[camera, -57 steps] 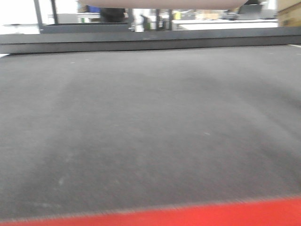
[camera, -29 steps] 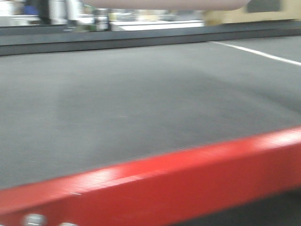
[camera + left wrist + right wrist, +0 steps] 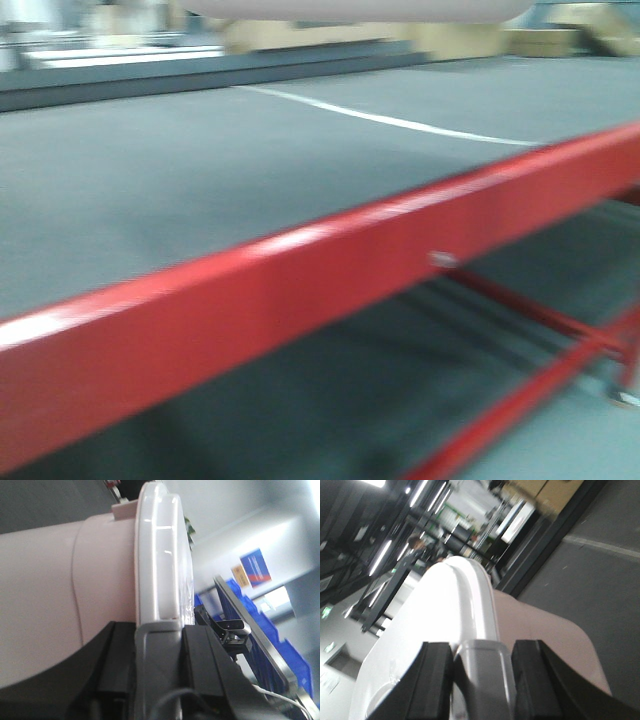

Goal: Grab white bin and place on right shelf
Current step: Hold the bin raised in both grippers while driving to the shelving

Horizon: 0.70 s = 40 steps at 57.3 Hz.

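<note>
Closest to my wrist cameras, the left tool [image 3: 157, 650] has its black fingers closed onto a grey latch [image 3: 157, 675] at the rim of the white bin [image 3: 45, 595]. The right tool [image 3: 482, 660] is clamped the same way on the opposite end. Both are nearly closed, with only the latch between the fingers. The white lid [image 3: 160, 555] is seated on the pinkish body.

From the front camera, the bin's underside shows as a pale strip at 12 o'clock. It hangs clear above the bench [image 3: 200, 170], whose red rail [image 3: 300, 290] runs from 8 o'clock up to 2 o'clock. A white line [image 3: 400, 122] crosses the grey top further back, and blurred tan boxes [image 3: 460, 40] sit beyond it.

So I judge the grab and lift done and the bin in carry. What's left is reaching the right shelf, setting the bin down and letting go. I can't pick that shelf out with any confidence here. A grey metal edge by the blue bins [image 3: 270, 630], at 4 o'clock in the left wrist view, might be shelving.

As for writing, a blue-and-red sign [image 3: 255, 567] and a small orange sign [image 3: 239, 575] hang on the far wall, both too blurred to read. I see no brand on the bin.
</note>
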Each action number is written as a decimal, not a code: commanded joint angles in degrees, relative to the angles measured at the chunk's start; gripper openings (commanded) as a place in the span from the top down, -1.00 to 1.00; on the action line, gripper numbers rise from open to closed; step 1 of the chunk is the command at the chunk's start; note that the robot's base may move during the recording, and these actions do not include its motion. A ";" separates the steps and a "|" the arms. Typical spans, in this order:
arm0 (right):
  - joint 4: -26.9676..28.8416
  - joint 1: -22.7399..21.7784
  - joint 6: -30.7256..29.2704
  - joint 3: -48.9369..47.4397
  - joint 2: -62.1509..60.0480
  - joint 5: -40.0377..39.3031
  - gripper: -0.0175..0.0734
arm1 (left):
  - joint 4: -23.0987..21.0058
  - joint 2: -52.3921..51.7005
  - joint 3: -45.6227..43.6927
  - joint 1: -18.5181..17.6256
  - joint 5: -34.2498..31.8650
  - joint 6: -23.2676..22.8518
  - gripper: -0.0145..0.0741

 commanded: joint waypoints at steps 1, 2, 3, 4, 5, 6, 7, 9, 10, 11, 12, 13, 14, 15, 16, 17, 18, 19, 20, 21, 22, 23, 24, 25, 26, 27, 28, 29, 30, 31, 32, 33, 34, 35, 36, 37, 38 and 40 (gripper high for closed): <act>5.83 1.53 -0.49 -2.24 -2.69 7.29 0.48 | -5.85 -3.09 -2.14 -2.37 15.92 1.21 0.94; 5.83 1.53 -0.49 -2.24 -2.69 7.29 0.48 | -5.85 -3.09 -2.14 -2.37 15.92 1.21 0.94; 5.83 1.53 -0.49 -2.24 -2.69 7.29 0.48 | -5.85 -3.09 -2.14 -2.37 15.92 1.21 0.94; 5.83 1.53 -0.49 -2.24 -2.69 7.29 0.48 | -5.85 -3.09 -2.14 -2.37 15.92 1.21 0.94; 5.83 1.53 -0.49 -2.24 -2.69 7.29 0.48 | -5.85 -3.09 -2.14 -2.37 15.92 1.21 0.94; 5.83 1.53 -0.49 -2.24 -2.69 7.29 0.48 | -5.85 -3.09 -2.14 -2.37 15.92 1.21 0.94; 5.83 1.53 -0.49 -2.24 -2.69 7.29 0.48 | -5.85 -3.09 -2.14 -2.37 15.92 1.21 0.94; 5.83 1.53 -0.49 -2.24 -2.69 7.29 0.48 | -5.85 -3.09 -2.14 -2.37 15.92 1.21 0.94; 5.83 1.53 -0.49 -2.24 -2.69 7.29 0.48 | -5.85 -3.09 -2.14 -2.37 15.83 1.21 0.94; 5.83 1.53 -0.49 -2.24 -2.69 7.29 0.48 | -5.85 -3.09 -2.14 -2.37 15.83 1.21 0.94; 5.83 1.53 -0.49 -2.24 -2.69 7.29 0.48 | -5.85 -3.09 -2.14 -2.37 15.83 1.21 0.94; 5.83 1.53 -0.49 -2.24 -2.69 7.29 0.48 | -5.85 -3.09 -2.14 -2.37 15.83 1.21 0.94; 5.83 1.53 -0.49 -2.24 -2.69 7.29 0.48 | -5.85 -3.09 -2.14 -2.37 15.83 1.21 0.94; 5.83 1.53 -0.49 -2.24 -2.69 7.29 0.48 | -5.85 -3.09 -2.14 -2.37 15.83 1.21 0.94; 5.83 1.53 -0.49 -2.24 -2.69 7.29 0.48 | -5.85 -3.09 -2.14 -2.37 15.83 1.21 0.94; 5.83 1.53 -0.49 -2.24 -2.69 7.29 0.48 | -5.85 -3.09 -2.14 -2.37 15.83 1.21 0.94; 5.83 1.53 -0.49 -2.24 -2.69 7.29 0.48 | -5.85 -3.09 -2.14 -2.37 15.83 1.21 0.94; 5.83 1.53 -0.49 -2.24 -2.69 7.29 0.48 | -5.85 -3.09 -2.14 -2.37 15.83 1.21 0.94; 5.83 1.53 -0.49 -2.24 -2.69 7.29 0.48 | -5.85 -3.09 -2.14 -2.37 15.83 1.21 0.94; 5.83 1.53 -0.49 -2.24 -2.69 7.29 0.48 | -5.85 -3.09 -2.14 -2.37 15.83 1.21 0.94; 5.83 1.53 -0.49 -2.24 -2.69 7.29 0.48 | -5.85 -3.09 -2.14 -2.37 15.83 1.21 0.94; 5.83 1.53 -0.49 -2.24 -2.69 7.29 0.48 | -5.85 -3.09 -2.14 -2.37 15.83 1.21 0.94; 5.83 1.53 -0.49 -2.24 -2.69 7.29 0.48 | -5.85 -3.09 -2.14 -2.37 15.83 1.21 0.94; 5.83 1.53 -0.49 -2.24 -2.69 7.29 0.48 | -5.85 -3.09 -2.14 -2.37 15.83 1.21 0.94; 5.83 1.53 -0.49 -2.24 -2.69 7.29 0.48 | -5.85 -3.09 -2.14 -2.37 15.83 1.21 0.94; 5.83 1.53 -0.49 -2.24 -2.69 7.29 0.48 | -5.85 -3.09 -2.14 -2.37 15.83 1.21 0.94; 5.83 1.53 -0.49 -2.24 -2.69 7.29 0.48 | -5.85 -3.09 -2.14 -2.37 15.83 1.21 0.94; 5.83 1.53 -0.49 -2.24 -2.69 7.29 0.48 | -5.85 -3.09 -2.14 -2.37 15.83 1.21 0.94; 5.83 1.53 -0.49 -2.24 -2.69 7.29 0.48 | -5.85 -3.09 -2.14 -2.37 15.83 1.21 0.94; 5.83 1.53 -0.49 -2.24 -2.69 7.29 0.48 | -5.85 -3.09 -2.14 -2.37 15.83 1.21 0.94; 5.83 1.53 -0.49 -2.24 -2.69 7.29 0.48 | -5.85 -3.09 -2.14 -2.37 15.83 1.21 0.94; 5.83 1.53 -0.49 -2.24 -2.69 7.29 0.48 | -5.85 -3.09 -2.14 -2.37 15.83 1.21 0.94; 5.83 1.53 -0.49 -2.24 -2.69 7.29 0.48 | -5.85 -3.09 -2.14 -2.37 15.83 1.21 0.94; 5.83 1.53 -0.49 -2.24 -2.69 7.29 0.48 | -5.85 -3.09 -2.14 -2.37 15.83 1.21 0.94; 5.83 1.53 -0.49 -2.24 -2.69 7.29 0.48 | -5.85 -3.09 -2.14 -2.37 15.83 1.21 0.94; 5.83 1.53 -0.49 -2.24 -2.69 7.29 0.48 | -5.85 -3.09 -2.14 -2.37 15.83 1.21 0.94; 5.83 1.53 -0.49 -2.24 -2.69 7.29 0.48 | -5.85 -3.09 -2.14 -2.37 15.83 1.21 0.94; 5.83 1.53 -0.49 -2.24 -2.69 7.29 0.48 | -5.85 -3.09 -2.14 -2.37 15.83 1.21 0.94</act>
